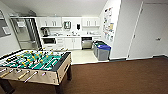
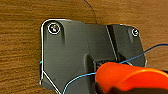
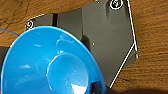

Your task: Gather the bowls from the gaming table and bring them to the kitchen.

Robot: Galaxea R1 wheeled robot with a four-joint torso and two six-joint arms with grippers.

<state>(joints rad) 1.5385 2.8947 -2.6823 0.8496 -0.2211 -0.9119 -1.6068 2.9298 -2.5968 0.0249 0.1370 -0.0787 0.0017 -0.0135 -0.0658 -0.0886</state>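
Jaws cannot be made out on either arm, so how far they stand open is unclear. Close against the left wrist camera sits an orange-red round bowl (image 2: 130,77), a thin blue cable (image 2: 155,48) passing behind it. A bright blue glossy round bowl (image 3: 50,65) looms at the right wrist, above brown carpet (image 3: 152,50). Ahead, a green table-football table (image 1: 35,62) stands left, and the white kitchen (image 1: 72,32) with cabinets lies beyond, grey bins with one blue and one green lid beside it.

Brown carpet floor (image 1: 120,77) underfoot, the foosball table (image 1: 32,66) standing on it; pale kitchen floor (image 1: 82,56) beyond, a blue-lidded and a green-lidded bin on its edge.
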